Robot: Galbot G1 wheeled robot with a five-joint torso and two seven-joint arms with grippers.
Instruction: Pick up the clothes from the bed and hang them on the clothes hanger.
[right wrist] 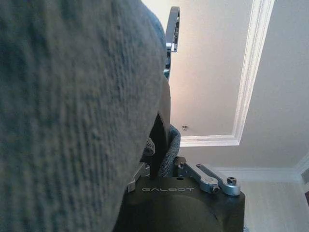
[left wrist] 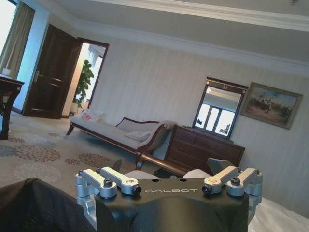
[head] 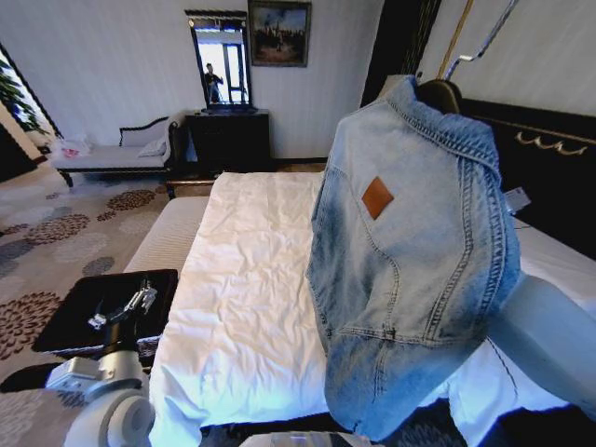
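While faded light blue denim jacket [head: 410, 270] hangs mid-air above wide white-sheeted bed [head: 242, 307], back side faces head cam, brown leather patch [head: 376, 197] showing. Dark hanger [head: 440, 93] pokes out at collar, silvery hook [head: 480, 47] sticking up past it. Right gripper [right wrist: 161, 162] under the cloth in right wrist view, clamped tight on hanger with denim bunched round it. Left gripper [left wrist: 166, 181] parked low by bed's left side, near black tray [head: 107, 307], fingers spread wide, holding nothing.
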